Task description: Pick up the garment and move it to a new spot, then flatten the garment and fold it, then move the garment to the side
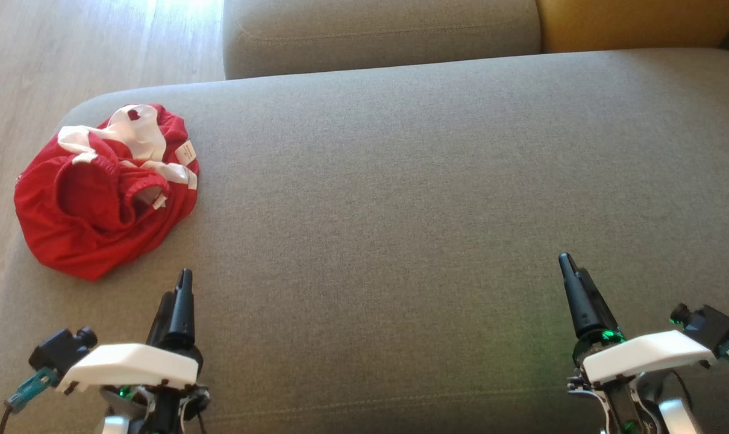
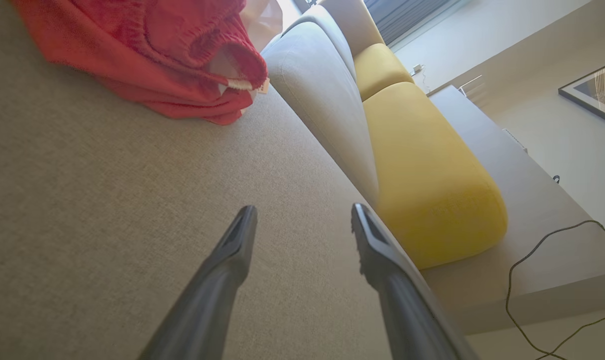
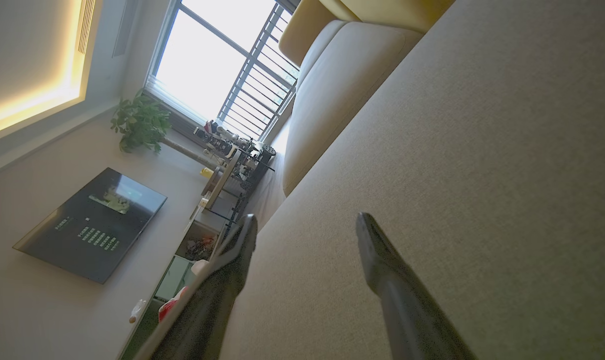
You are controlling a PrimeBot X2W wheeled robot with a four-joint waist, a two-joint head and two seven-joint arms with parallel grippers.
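Observation:
The garment (image 1: pixel 105 193) is a crumpled heap of red cloth with white bands and a small white label, lying at the left end of the grey sofa seat (image 1: pixel 412 181). In the left wrist view the garment (image 2: pixel 152 50) fills the upper left corner. My left gripper (image 1: pixel 181 289) hovers over the seat just below and to the right of the heap, apart from it, open with nothing between its fingers (image 2: pixel 237 235). Far to the right, my right gripper (image 1: pixel 572 271) also stands open and holds nothing; its fingers (image 3: pixel 377 250) point along bare seat fabric.
A grey back cushion (image 1: pixel 379 33) and a yellow cushion (image 1: pixel 635 24) line the far side of the seat. Wooden floor (image 1: pixel 57 54) lies beyond the seat's left end. The right wrist view takes in a window, a plant (image 3: pixel 140 122) and a cluttered shelf (image 3: pixel 222 175).

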